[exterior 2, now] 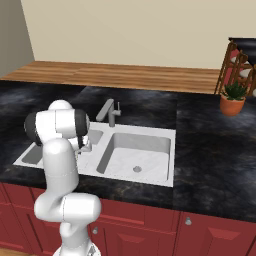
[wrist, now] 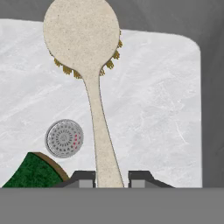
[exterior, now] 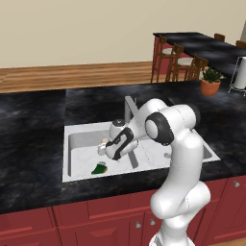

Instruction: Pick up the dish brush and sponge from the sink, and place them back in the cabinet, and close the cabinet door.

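Down inside the left basin of the white double-basin sink (exterior: 77,144), the white arm's two-finger gripper (wrist: 111,178) has its two dark tips pressed against both sides of the thin tan handle of the one dish brush with the round cream-white head (wrist: 83,39), so the claw is closed on this brush. From the hand camera the handle runs straight up from between the tips, and the head, with short tan bristles showing around its rim, reaches the far wall of the basin, where the pale floor meets the dark edge. One dark green rectangular sponge with a yellowish edge (exterior: 100,168) lies on the basin floor near the front wall, just beside the gripper and apart from the brush. One round grey metal drain (wrist: 64,138) sits between the sponge and the handle, touching neither. Open floor lies to the right of the handle up to the rounded basin corner. The right basin (exterior 2: 137,155) holds only its own small drain, and one grey metal faucet (exterior 2: 111,113) stands behind the divider. Black stone counter (exterior: 33,144) surrounds the sink on all sides, and one green plant in an orange pot (exterior 2: 233,100) stands well apart on it.
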Robot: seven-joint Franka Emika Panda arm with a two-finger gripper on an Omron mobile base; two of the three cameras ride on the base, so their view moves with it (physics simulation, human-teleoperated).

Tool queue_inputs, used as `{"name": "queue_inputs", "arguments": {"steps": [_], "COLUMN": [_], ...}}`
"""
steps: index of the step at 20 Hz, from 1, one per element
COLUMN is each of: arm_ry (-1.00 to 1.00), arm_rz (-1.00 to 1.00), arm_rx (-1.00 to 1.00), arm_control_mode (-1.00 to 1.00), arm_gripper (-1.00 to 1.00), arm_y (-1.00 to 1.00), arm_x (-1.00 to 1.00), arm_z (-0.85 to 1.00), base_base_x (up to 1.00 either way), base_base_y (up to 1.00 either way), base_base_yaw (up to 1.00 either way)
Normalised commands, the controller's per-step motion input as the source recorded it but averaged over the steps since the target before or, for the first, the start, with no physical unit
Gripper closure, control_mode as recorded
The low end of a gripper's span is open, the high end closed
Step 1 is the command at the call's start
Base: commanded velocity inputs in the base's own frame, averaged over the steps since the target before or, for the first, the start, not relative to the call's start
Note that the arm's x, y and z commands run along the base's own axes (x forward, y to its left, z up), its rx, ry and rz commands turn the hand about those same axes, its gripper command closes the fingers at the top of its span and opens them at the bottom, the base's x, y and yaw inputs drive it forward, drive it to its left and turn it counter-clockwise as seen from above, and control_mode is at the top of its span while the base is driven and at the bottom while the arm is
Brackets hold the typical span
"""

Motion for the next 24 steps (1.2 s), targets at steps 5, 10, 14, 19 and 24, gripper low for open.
{"name": "queue_inputs", "arguments": {"steps": [5, 10, 14, 19, 24], "arm_ry": [0.0, 0.0, 0.0, 0.0, 0.0], "arm_rz": [0.0, 0.0, 0.0, 0.0, 0.0], "arm_rx": [0.0, 0.0, 0.0, 0.0, 0.0], "arm_control_mode": [-1.0, -1.0, -1.0, -1.0, -1.0], "arm_gripper": [1.0, 1.0, 1.0, 1.0, 1.0], "arm_y": [0.0, 0.0, 0.0, 0.0, 0.0], "arm_x": [-0.11, -0.19, -0.12, -0.19, -0.23], "arm_z": [0.48, 0.46, 0.56, 0.55, 0.53], "base_base_x": [0.0, 0.0, 0.0, 0.0, 0.0], "base_base_y": [0.0, 0.0, 0.0, 0.0, 0.0], "base_base_yaw": [0.0, 0.0, 0.0, 0.0, 0.0]}}
